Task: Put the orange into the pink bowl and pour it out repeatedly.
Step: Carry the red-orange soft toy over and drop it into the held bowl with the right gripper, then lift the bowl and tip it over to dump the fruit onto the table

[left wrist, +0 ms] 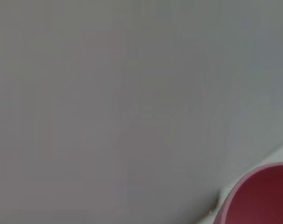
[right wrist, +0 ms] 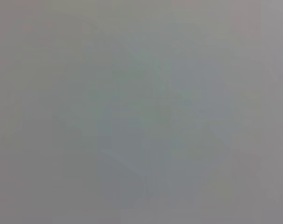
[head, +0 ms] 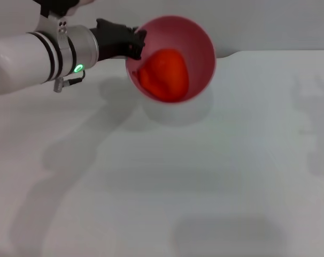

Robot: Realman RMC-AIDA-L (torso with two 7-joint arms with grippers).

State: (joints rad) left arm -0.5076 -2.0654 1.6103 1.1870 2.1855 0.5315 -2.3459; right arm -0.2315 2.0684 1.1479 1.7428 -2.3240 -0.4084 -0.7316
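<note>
1. Writing or brand marks are not showing on anything; the smooth, glossy, deep pink plastic bowl is plain, and the only marking on the left arm is a small glowing green light on its silver wrist band.
2. The black left gripper is clamping its fingers on the bowl's left rim, holding the bowl lifted above the white table at the far centre and tilted so its opening is facing near.
3. The bright red-orange, roundish, lumpy toy orange is lying inside the bowl against its lower wall.
4. The left wrist view is catching only a piece of the bowl's pink wall.
5. The right gripper is not appearing anywhere.
</note>
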